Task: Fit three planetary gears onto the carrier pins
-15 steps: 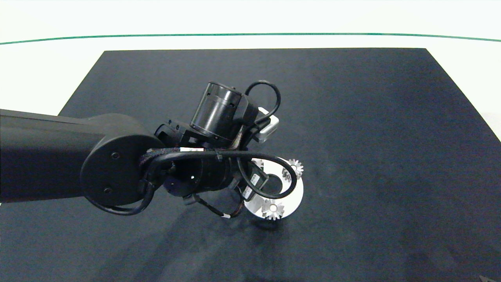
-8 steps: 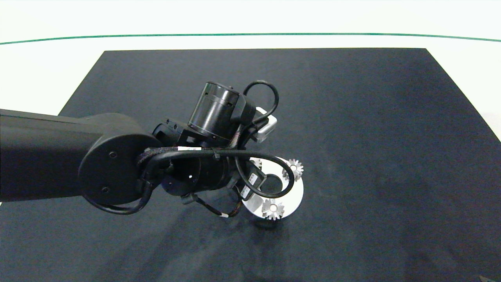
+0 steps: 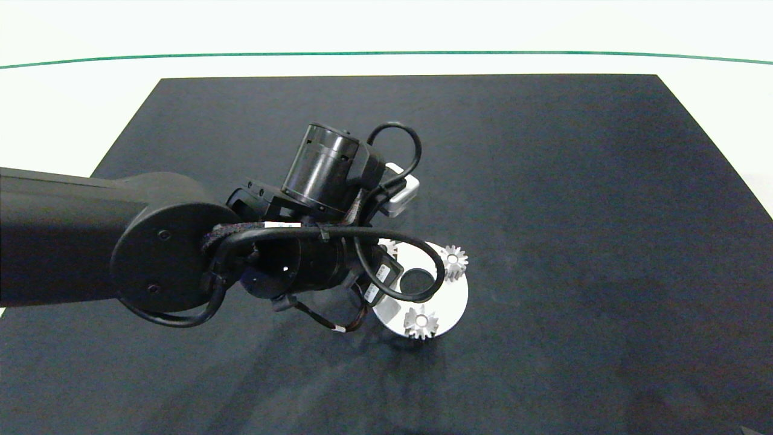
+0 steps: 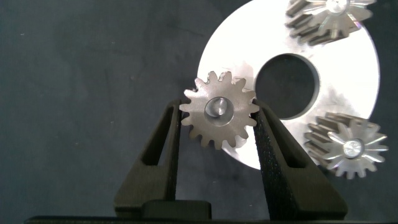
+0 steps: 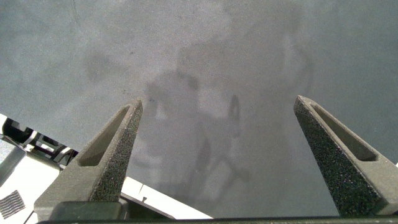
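Gripping the third gear [image 4: 219,109] between its two fingers [image 4: 160,146], the left claw [image 4: 217,124] stands over the far-left rim of the white disc [image 3: 450,294], which lies around the middle of the tabletop [image 3: 574,181]. This gear is held above its pin [image 4: 217,107], whose tip shows in the centre hole. If the claw opens unevenly, it could tilt the gear. Two other gears [image 3: 421,321] [image 3: 454,262] sit on the disc's near and far-right parts. Out of the head view, the right claw [image 5: 217,155] hangs released above bare dark mat.
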### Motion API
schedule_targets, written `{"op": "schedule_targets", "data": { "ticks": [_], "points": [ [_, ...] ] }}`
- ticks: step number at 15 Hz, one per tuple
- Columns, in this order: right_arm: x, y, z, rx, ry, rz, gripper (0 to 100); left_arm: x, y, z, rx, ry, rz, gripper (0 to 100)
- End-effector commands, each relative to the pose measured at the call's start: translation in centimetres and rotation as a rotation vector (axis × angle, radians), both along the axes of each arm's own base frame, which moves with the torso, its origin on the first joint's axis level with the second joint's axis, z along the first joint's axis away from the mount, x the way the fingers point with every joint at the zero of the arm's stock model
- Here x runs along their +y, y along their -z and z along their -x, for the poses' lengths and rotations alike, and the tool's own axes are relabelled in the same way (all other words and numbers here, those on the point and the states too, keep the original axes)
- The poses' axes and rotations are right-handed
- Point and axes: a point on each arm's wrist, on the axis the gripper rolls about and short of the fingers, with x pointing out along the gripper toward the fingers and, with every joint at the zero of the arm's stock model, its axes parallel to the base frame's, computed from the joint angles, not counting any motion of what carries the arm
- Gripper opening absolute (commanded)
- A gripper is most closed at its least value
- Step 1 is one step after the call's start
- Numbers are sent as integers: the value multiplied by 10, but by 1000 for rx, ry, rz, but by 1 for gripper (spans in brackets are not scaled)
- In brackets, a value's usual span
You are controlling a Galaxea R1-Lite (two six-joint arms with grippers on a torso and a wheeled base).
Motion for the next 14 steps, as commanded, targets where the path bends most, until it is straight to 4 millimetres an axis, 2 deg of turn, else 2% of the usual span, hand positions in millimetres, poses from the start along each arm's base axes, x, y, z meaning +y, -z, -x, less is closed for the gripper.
{"op": "schedule_targets", "data": {
  "ticks": [1,5,14],
  "points": [
    [0,0,0,1,-3,7,100,4,0,-1,-1,-11,-4,0],
    [0,1,0,3,-3,8,100,2,6,-1,13,-8,-17,0],
    [0,1,0,1,-3,7,100,-1,5,1,10,0,-9,0]
  ]
}}
